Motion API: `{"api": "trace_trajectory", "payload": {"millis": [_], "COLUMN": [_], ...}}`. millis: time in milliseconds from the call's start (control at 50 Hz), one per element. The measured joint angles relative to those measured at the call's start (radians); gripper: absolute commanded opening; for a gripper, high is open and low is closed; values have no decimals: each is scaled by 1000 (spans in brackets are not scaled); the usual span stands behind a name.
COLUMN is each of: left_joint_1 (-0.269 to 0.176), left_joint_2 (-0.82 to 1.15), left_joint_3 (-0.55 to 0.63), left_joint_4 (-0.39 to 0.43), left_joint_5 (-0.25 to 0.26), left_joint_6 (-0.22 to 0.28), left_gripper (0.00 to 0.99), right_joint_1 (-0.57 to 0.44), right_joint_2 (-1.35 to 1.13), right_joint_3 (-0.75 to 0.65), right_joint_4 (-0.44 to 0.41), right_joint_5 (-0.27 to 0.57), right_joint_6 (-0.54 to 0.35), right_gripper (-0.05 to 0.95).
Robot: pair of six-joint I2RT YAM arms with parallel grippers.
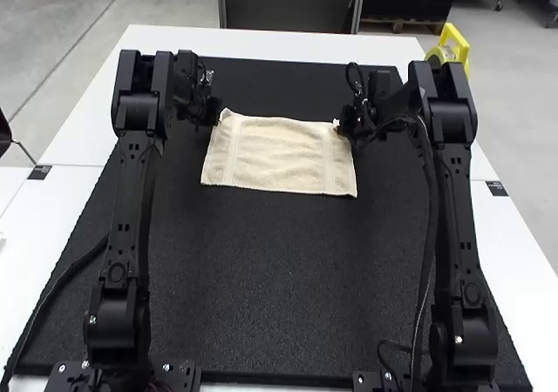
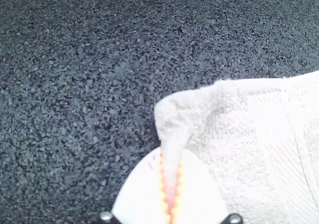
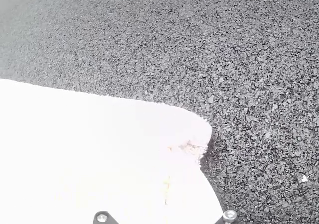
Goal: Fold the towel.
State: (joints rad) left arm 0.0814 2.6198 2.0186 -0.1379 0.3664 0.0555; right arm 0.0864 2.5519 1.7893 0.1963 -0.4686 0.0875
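Black mat (image 1: 270, 279) lies under and around the spread towel (image 1: 279, 157); the left gripper (image 1: 216, 121) is closed on the towel's far left corner, the right gripper (image 1: 338, 126) on its far right corner.

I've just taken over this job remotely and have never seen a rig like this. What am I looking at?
You're running two black robot arms, left and right. The high view looks forward and down from above and behind them; each wrist view comes from a camera on that arm, just behind its fingers.

A cream towel lies spread out on a black mat, which covers much of a white table. The left gripper pinches the towel's far left corner between its fingers. The right gripper is at the far right corner and, despite the glare in its wrist view, appears closed on it.
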Motion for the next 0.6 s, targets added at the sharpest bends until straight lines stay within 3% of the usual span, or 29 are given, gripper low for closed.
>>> {"api": "trace_trajectory", "payload": {"millis": [600], "left_joint_1": [5], "left_joint_2": [0], "left_joint_3": [0], "left_joint_4": [-8], "left_joint_5": [0], "left_joint_6": [0], "left_gripper": [23], "right_joint_1": [-26], "right_joint_2": [0], "right_joint_3": [-13], "right_joint_4": [-2], "right_joint_5": [-22], "right_joint_6": [0], "right_gripper": [-20]}}
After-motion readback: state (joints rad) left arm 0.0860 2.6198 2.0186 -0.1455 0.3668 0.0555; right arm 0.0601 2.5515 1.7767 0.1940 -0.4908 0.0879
